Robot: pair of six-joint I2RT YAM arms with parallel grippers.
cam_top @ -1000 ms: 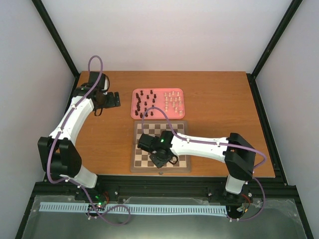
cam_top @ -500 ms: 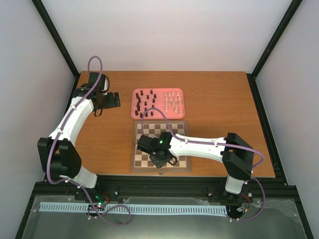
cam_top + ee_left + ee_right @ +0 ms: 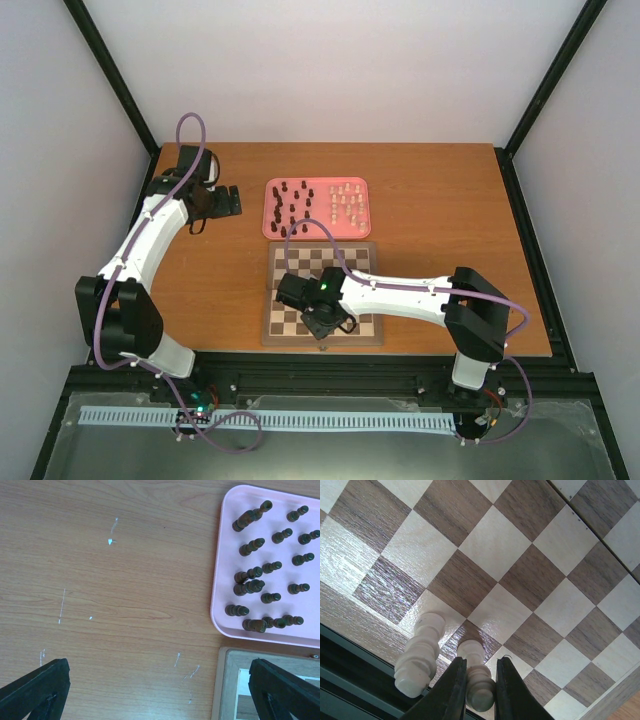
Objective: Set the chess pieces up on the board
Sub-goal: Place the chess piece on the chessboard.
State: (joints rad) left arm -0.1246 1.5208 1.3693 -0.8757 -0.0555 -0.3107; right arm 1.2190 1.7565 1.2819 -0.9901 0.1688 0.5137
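— Any words, brands or numbers to read?
— None, in any of the three views.
— Not even letters or digits along the board's [image 3: 272, 300] border?
— The border shows only plain wood.
— And the tray [image 3: 227, 555]?
— Plain pink, with no label or mark that can be read.

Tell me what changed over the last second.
The right claw eased slightly down toward the board, its elbow drifting left. It grips a cream-white chess piece beside another white piece standing there. Nothing was released. The left arm, its open left claw, the pink tray and the dark pieces stayed put.
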